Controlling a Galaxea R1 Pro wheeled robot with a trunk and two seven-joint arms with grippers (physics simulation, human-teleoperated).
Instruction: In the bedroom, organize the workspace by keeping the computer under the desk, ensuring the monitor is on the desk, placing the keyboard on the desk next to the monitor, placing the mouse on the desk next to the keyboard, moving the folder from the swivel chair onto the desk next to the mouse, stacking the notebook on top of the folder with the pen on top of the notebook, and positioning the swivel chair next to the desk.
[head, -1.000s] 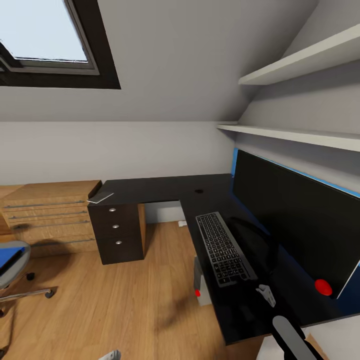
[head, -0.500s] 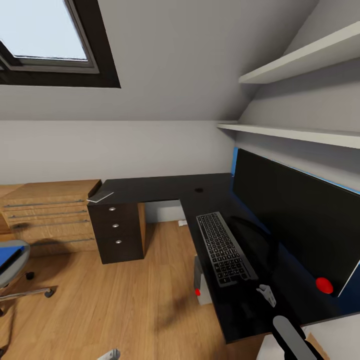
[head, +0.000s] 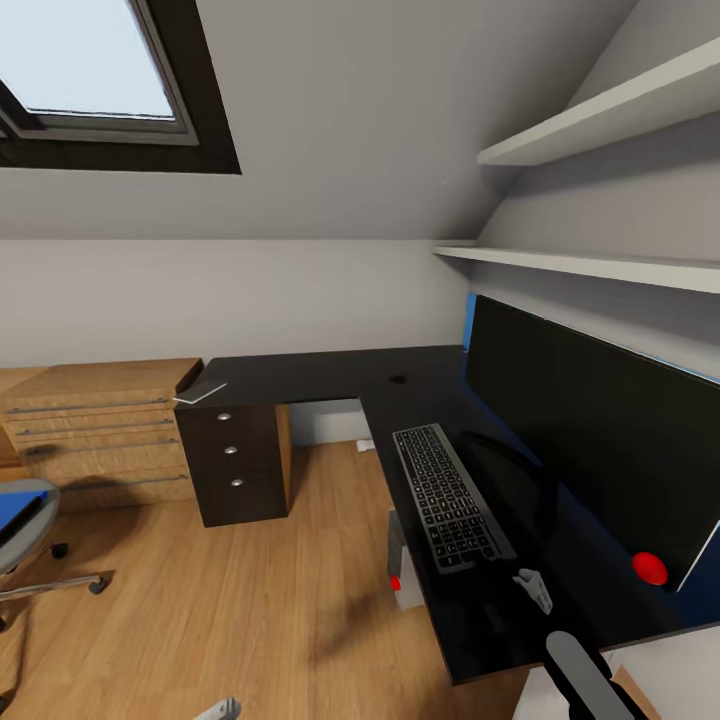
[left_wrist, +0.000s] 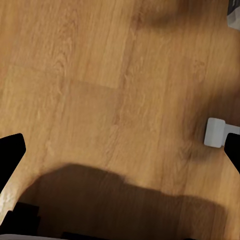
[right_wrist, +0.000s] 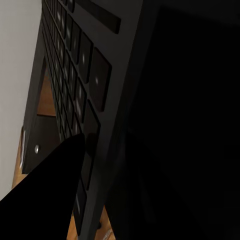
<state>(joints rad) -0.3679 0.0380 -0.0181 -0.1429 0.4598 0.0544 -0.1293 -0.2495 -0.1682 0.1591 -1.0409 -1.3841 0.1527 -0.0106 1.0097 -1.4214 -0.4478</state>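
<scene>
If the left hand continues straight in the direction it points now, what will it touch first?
Most likely the wooden floor: the left wrist view looks along the fingers at bare planks. How far away is unclear.

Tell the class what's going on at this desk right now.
A two-armed robot is tidying a bedroom workspace. Its right gripper hovers low over the black desk, just past the near end of the keyboard, which lies beside the monitor. Whether that gripper holds anything cannot be told. A red object sits on the desk by the monitor. The left gripper is open above the wooden floor. The chair, with something blue on its seat, stands apart from the desk.
</scene>
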